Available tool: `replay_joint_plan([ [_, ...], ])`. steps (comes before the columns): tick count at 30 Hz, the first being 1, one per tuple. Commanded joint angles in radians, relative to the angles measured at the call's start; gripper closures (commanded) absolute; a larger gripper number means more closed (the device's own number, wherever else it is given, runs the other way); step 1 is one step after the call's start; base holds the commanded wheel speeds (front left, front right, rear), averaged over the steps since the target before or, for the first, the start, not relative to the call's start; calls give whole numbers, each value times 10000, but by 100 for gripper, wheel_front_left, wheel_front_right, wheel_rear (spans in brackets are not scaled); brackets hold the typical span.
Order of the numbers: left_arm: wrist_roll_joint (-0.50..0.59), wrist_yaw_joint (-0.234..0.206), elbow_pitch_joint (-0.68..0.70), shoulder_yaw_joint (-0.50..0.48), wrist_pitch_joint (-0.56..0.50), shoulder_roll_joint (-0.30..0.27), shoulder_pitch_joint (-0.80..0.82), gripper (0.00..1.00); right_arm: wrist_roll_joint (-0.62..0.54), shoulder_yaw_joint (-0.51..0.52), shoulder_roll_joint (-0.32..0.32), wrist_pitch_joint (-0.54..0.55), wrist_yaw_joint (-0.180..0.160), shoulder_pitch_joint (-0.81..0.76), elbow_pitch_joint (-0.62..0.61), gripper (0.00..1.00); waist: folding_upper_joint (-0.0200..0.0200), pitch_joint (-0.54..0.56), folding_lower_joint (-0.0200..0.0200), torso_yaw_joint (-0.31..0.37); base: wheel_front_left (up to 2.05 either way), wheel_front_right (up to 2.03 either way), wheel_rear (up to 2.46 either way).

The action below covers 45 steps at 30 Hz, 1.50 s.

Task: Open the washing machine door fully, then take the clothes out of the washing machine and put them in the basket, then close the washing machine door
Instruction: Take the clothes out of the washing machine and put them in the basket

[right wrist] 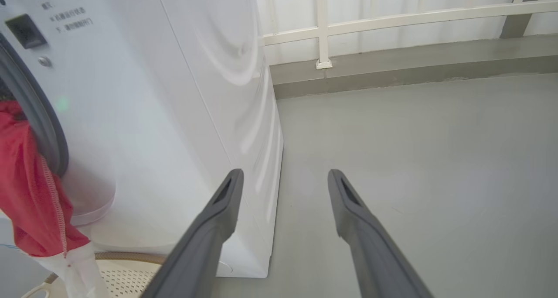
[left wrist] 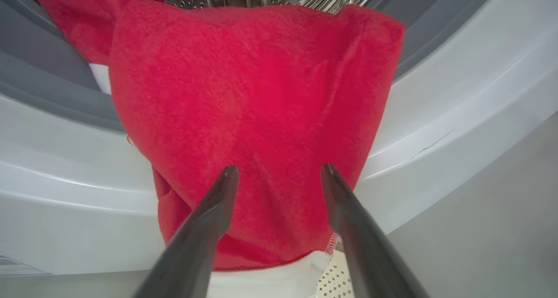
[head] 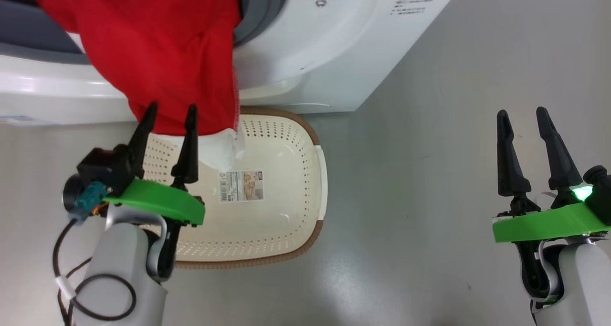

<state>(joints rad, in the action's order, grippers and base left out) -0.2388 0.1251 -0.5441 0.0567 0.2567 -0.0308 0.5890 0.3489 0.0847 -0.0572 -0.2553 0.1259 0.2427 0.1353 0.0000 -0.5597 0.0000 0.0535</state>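
Spread wide and empty at left tool point(head: 172, 107), tips in front of hanging clothes point(head: 157, 39). Draped out of washer point(head: 334, 54) mouth, with white hem dangling into basket point(head: 291, 140) just below on floor point(head: 429, 173). Equally wide, holding nothing, at right tool point(head: 521, 111), well apart from basket.
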Motion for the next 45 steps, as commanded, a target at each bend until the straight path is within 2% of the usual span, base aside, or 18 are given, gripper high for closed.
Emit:
replay_joint_plan([
  [1, 12, 55, 512, -395, 51, -197, -456, 0, -95, -209, -131, -65, 48, -304, -206, 0, 0, 185, 0, -152, 0, 0, 0],
  [12, 342, 55, 2009, -1106, 51, -196, -1663, 0, -132, -238, -271, -65, 48, -559, -132, 0, 0, 652, 0, -341, 0, 0, 0],
  [20, 481, 39, 3127, -1290, 51, -195, -2866, 0, -126, -241, -362, -65, 48, -838, -98, 0, 0, 997, 0, -513, 0, 0, 0],
  [28, 356, -214, 3998, -1180, 51, -195, -3780, 0, -105, -211, -441, -65, 48, -1014, -97, 0, 0, 1082, 0, -581, 0, 0, 0],
  [38, 190, -321, 4103, -987, 51, -195, -3476, 0, -106, -136, -445, -65, 48, -894, -167, 0, 0, 796, 0, -642, 0, 0, 0],
  [45, 309, -204, 3683, -1023, 51, -195, -2497, 0, -123, -115, -426, -65, 48, -829, -171, 0, 0, 676, 0, -696, 0, 0, 0],
])
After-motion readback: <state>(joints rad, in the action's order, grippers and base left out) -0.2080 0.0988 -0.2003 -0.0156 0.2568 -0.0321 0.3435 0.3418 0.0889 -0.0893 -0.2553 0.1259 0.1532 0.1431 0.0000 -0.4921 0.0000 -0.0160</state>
